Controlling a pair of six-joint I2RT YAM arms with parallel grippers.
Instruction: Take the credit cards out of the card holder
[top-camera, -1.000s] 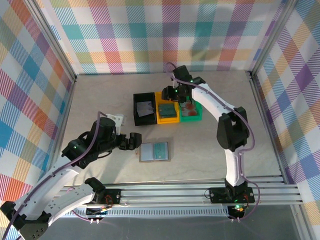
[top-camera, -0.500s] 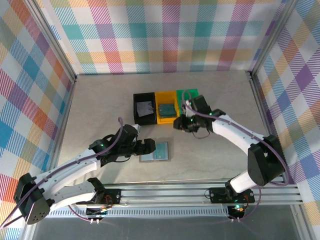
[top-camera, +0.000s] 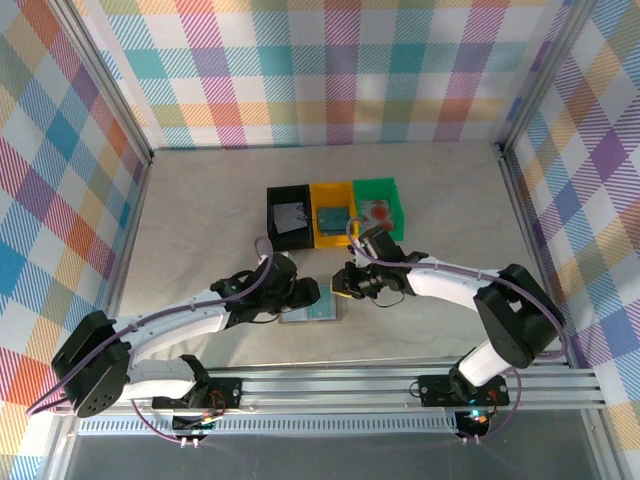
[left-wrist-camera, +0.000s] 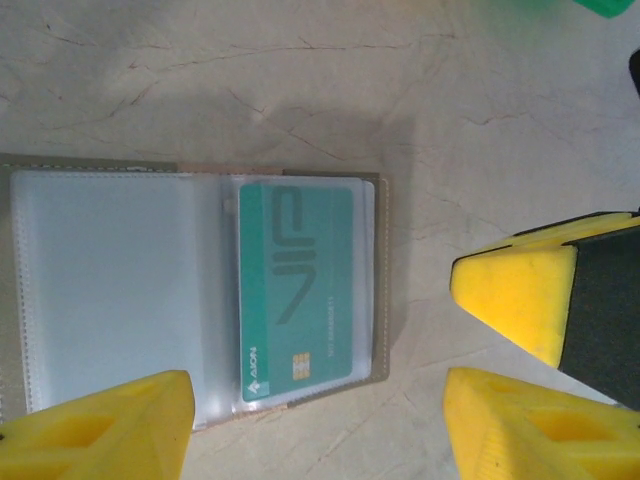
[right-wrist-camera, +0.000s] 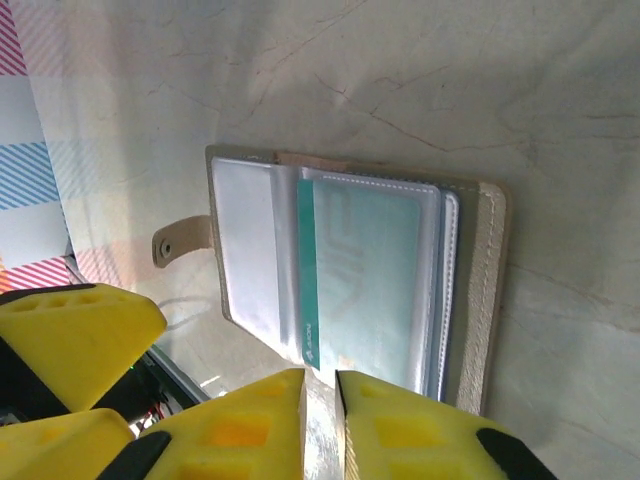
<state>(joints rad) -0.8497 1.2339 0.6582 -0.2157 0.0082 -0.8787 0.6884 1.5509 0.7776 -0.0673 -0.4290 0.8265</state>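
The grey card holder (top-camera: 293, 305) lies open on the table between both arms. In the left wrist view its left pocket panel (left-wrist-camera: 110, 290) looks empty, and a teal credit card (left-wrist-camera: 298, 290) sits in the right panel. My left gripper (left-wrist-camera: 315, 425) is open and straddles the holder's near edge; from above it is at the holder's left side (top-camera: 303, 293). My right gripper (right-wrist-camera: 320, 420) is shut, its tips at the holder's edge by the teal card's (right-wrist-camera: 365, 290) corner, and it shows from above (top-camera: 343, 283). Nothing is clearly held.
Three trays stand in a row behind the holder: black (top-camera: 272, 200) with a whitish-grey card (top-camera: 292, 217), yellow (top-camera: 333, 190) with a teal card (top-camera: 333, 219), green (top-camera: 385, 185) with a reddish card (top-camera: 378, 212). Checked walls enclose the table; rails run along the near edge.
My right arm has swung from the green tray down to the holder's right side. The left gripper has advanced rightward onto the holder's left edge.
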